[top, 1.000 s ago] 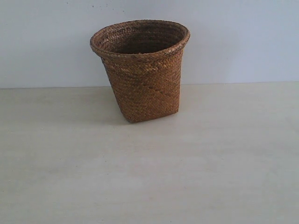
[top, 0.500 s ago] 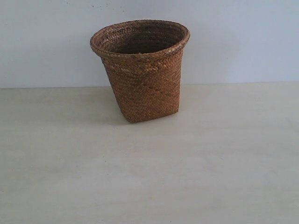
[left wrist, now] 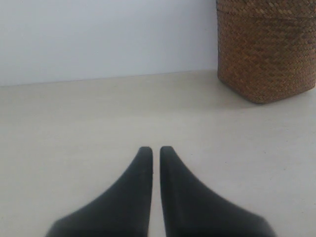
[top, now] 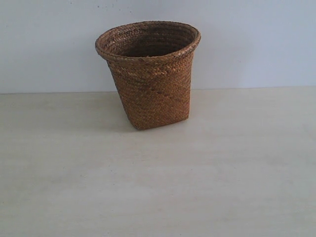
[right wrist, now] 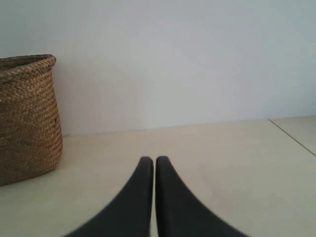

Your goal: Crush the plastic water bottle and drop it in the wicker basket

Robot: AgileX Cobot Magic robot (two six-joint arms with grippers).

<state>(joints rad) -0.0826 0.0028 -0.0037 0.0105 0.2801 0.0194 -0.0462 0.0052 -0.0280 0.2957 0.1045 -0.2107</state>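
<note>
The brown wicker basket stands upright on the pale table near the back wall, its round rim open at the top. Its lower wall shows in the left wrist view and its side in the right wrist view. The plastic water bottle is out of view in every frame. My left gripper is shut with nothing between its black fingers, high over the bare table and well short of the basket. My right gripper is likewise shut and empty, off to the basket's side. Neither gripper appears in the exterior view.
The pale table spreads wide in front of the basket. A plain light wall rises just behind it. A thin seam in the tabletop runs across one side of the right wrist view.
</note>
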